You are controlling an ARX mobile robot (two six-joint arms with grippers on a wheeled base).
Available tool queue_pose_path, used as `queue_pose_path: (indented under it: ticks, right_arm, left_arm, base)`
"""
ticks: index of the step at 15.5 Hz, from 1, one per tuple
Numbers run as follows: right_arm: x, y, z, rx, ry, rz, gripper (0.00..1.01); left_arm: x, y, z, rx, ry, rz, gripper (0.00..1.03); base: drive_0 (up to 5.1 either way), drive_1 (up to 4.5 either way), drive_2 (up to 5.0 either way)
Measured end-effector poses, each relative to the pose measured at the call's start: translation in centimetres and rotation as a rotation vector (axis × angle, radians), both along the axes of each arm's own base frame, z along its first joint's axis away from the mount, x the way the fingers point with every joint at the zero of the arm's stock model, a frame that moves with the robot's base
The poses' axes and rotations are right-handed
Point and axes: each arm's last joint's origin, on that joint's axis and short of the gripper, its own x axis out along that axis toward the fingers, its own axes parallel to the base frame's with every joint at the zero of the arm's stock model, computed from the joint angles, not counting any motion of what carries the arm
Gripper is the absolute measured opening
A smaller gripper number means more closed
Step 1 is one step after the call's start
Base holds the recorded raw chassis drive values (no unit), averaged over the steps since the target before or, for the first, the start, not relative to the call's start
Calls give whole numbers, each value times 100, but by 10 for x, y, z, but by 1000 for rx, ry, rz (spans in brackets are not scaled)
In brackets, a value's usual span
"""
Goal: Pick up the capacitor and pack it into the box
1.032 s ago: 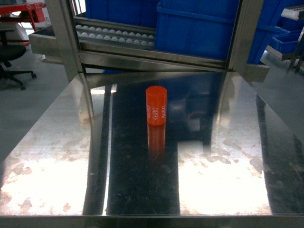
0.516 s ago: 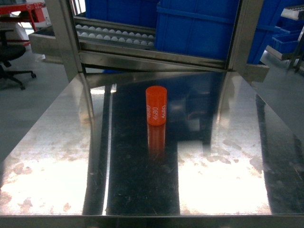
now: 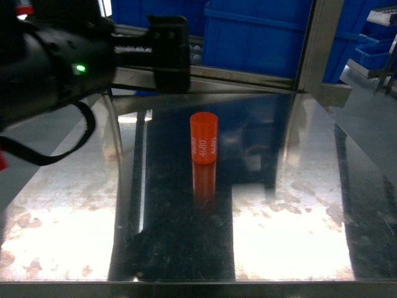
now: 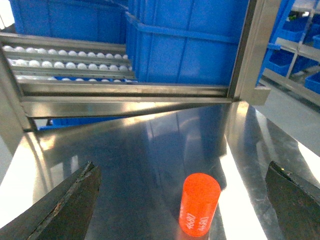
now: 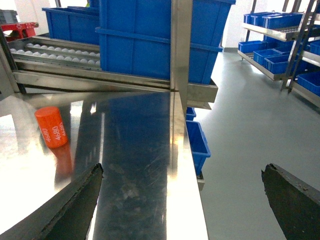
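Note:
The capacitor (image 3: 204,138) is an orange cylinder marked 4680, standing upright mid-table on the steel table (image 3: 291,248). My left arm reaches in from the upper left of the head view, its black gripper end (image 3: 169,53) above and left of the capacitor. In the left wrist view the left gripper (image 4: 182,170) is open, the capacitor (image 4: 199,204) low between its fingers and apart from both. My right gripper (image 5: 182,169) is open and empty over the table's right edge, the capacitor (image 5: 51,126) far to its left. The box is out of view.
Behind the table runs a roller conveyor (image 3: 149,46) with big blue bins (image 3: 260,31) and a steel frame post (image 3: 319,43). A small blue bin (image 5: 197,145) sits on the floor right of the table. Shelves of blue bins (image 5: 280,30) stand further right.
My left arm has come into the head view from the upper left, now covering that corner. The capacitor has not moved.

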Motion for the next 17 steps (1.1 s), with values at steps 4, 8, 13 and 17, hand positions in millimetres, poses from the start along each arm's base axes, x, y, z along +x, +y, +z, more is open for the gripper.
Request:
queue_pose_path:
  ticks: [4,8,13,17]
  right_arm:
    - [0,0,0,0,0,0,98]
    - [0,0,0,0,0,0,98]
    - [0,0,0,0,0,0,98]
    - [0,0,0,0,0,0,98]
  left_arm:
    - [48,-36,-33,33,75,-54,98]
    - [80,-53,-61,59,121,-58,98]
    - [103,-58,-100,91,200,-26,98]
    - [122,-61,-127,85,248,-5,98]
  base:
    - [0,0,0]
    - [0,0,0]
    - [0,0,0]
    - [0,0,0]
